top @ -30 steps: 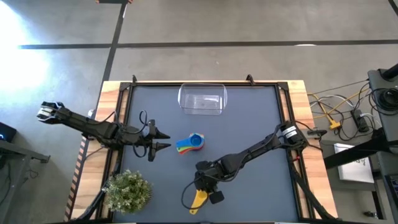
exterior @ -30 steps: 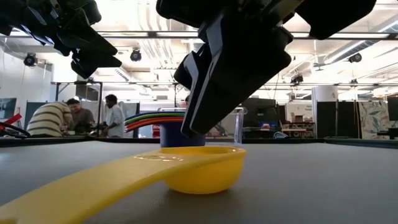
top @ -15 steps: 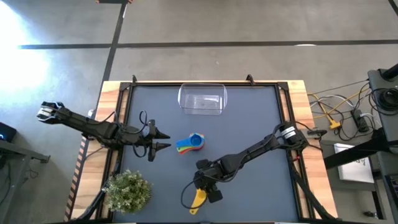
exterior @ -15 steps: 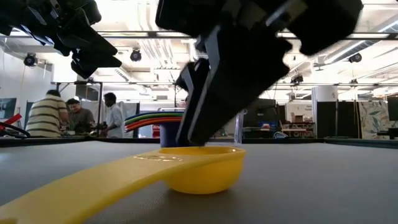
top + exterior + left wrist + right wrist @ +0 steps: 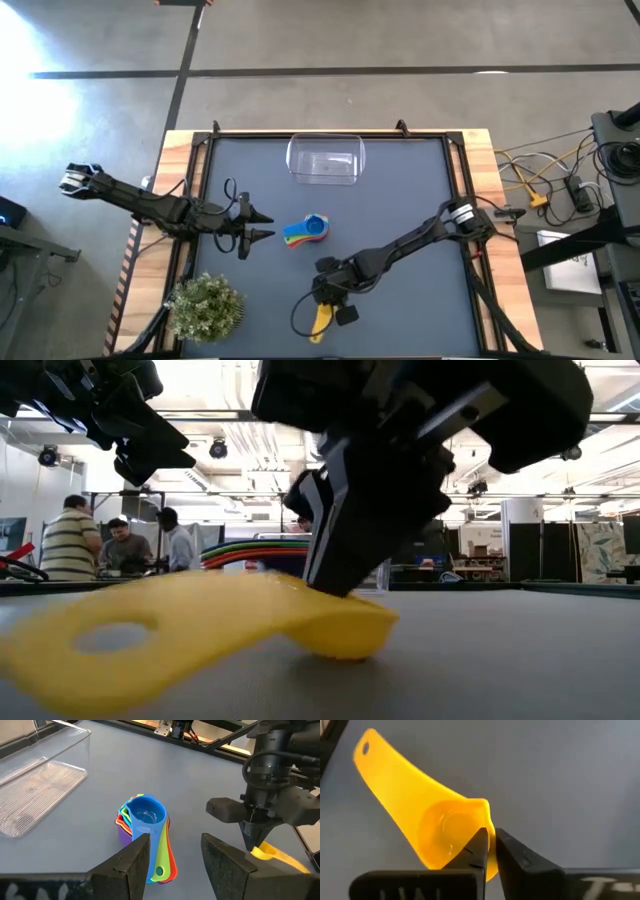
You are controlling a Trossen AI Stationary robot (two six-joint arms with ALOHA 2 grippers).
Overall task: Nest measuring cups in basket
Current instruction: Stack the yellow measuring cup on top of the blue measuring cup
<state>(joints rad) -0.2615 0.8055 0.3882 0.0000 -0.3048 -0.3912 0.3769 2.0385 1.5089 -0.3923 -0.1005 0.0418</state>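
The yellow measuring cup (image 5: 320, 320) lies near the table's near edge, under my right gripper (image 5: 326, 300), which is shut on its bowl; the low view shows the yellow cup (image 5: 200, 640) tipped, its handle raised. The other cups sit nested in a stack (image 5: 305, 231) at mid-table, blue on top, handles fanned, bottom cup on the mat. My left gripper (image 5: 175, 845) is open and hovers just left of the stack (image 5: 145, 835), touching nothing. The clear basket (image 5: 325, 160) rests on its base near the far edge. My right gripper pinches the yellow cup's bowl wall at the rim (image 5: 483, 817), on the side away from the handle, one finger (image 5: 477, 847) inside the bowl and one outside. It comes from above, slanting down. The cup is tilted: bowl underside (image 5: 340, 652) on the mat, handle (image 5: 110, 645) raised.
A small green potted plant (image 5: 205, 308) stands at the near left corner, close to the left arm. Open mat lies between the stack and the basket (image 5: 40, 780). People stand in the room beyond the far edge (image 5: 120, 545).
My right gripper has come down onto the yellow cup's bowl and taken hold of its rim. The cup, flat on the mat a second ago, has tipped: its handle has risen off the table while the bowl stays down.
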